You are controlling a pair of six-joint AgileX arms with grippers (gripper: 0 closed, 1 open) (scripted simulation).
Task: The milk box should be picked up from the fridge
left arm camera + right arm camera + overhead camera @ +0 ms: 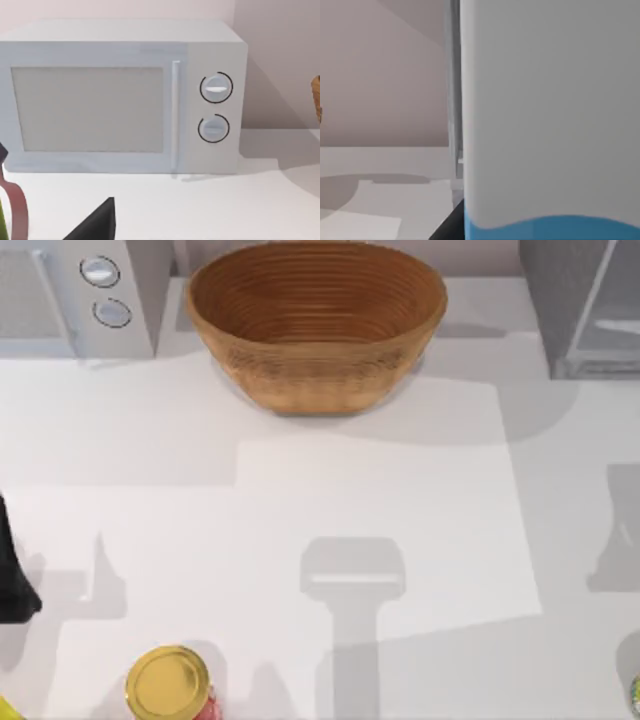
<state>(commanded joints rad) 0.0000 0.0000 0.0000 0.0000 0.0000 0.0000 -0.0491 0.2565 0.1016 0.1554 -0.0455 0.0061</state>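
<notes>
Your right wrist view has the milk box (550, 120) pressed close to the lens (white above, blue at the base), beside the fridge (585, 310) at the table's far right. Grip state: cannot tell. A loose hold could drop it; the left arm (15, 570) is parked.

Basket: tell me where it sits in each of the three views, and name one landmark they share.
Top view: the basket stands at the table's back centre, between the microwave and the fridge.
Left wrist view: a brown sliver at the frame edge, beyond the microwave's knob side.
Right wrist view: a tiny brown speck at the frame edge, probably the basket.
Shared landmark: the white table.
</notes>
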